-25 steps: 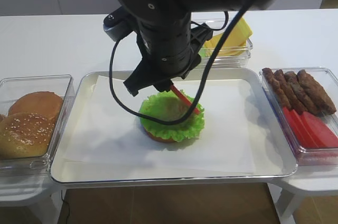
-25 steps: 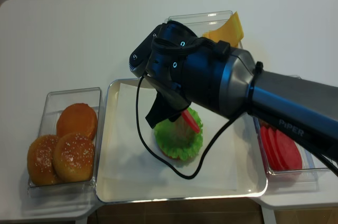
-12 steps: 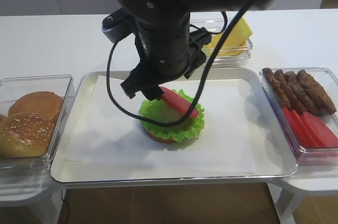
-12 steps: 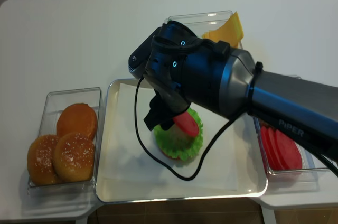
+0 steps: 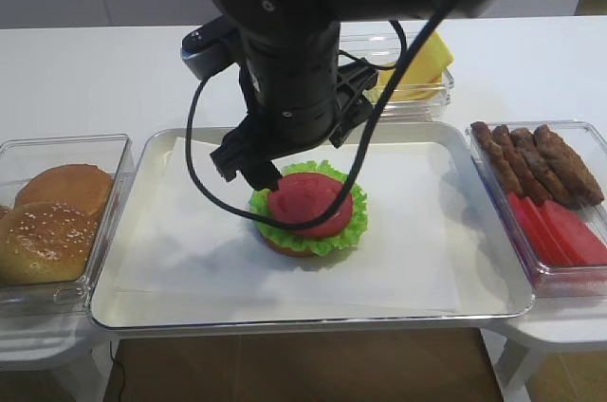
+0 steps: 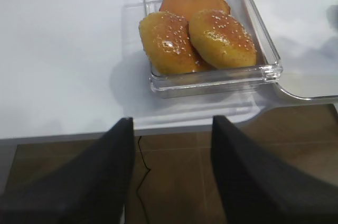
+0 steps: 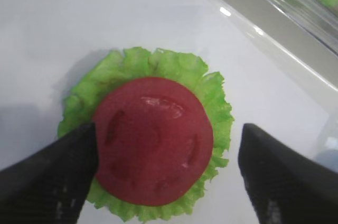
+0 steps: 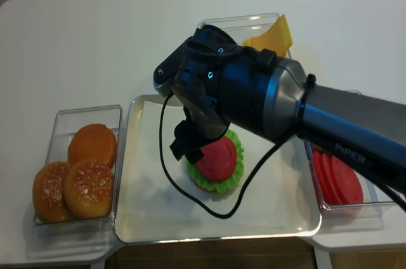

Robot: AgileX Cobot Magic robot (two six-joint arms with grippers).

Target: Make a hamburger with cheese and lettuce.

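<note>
The hamburger [image 5: 308, 220] lies in the middle of the paper-lined tray [image 5: 142, 312]: a brown bun half, the ruffled green lettuce [image 7: 158, 63] and a round red slice [image 7: 153, 139] flat on top. My right gripper [image 7: 168, 127] hovers just above it, open, one dark finger [image 7: 53, 182] on each side of the slice without touching it. The cheese [image 5: 427, 61] is a stack of yellow slices in a clear box behind the tray. My left gripper [image 6: 173, 123] is open and empty, over the table's front edge near the bun box [image 6: 266, 71].
Sesame buns [image 5: 52, 222] fill the clear box left of the tray. A box on the right holds brown meat strips [image 5: 541, 163] and flat red slices [image 5: 561, 231]. The right arm [image 8: 254, 91] and its cable hang over the tray's back half.
The red slice, held tilted in my right gripper a second ago, now lies flat on the lettuce. The right jaws have opened wide and let it go.
</note>
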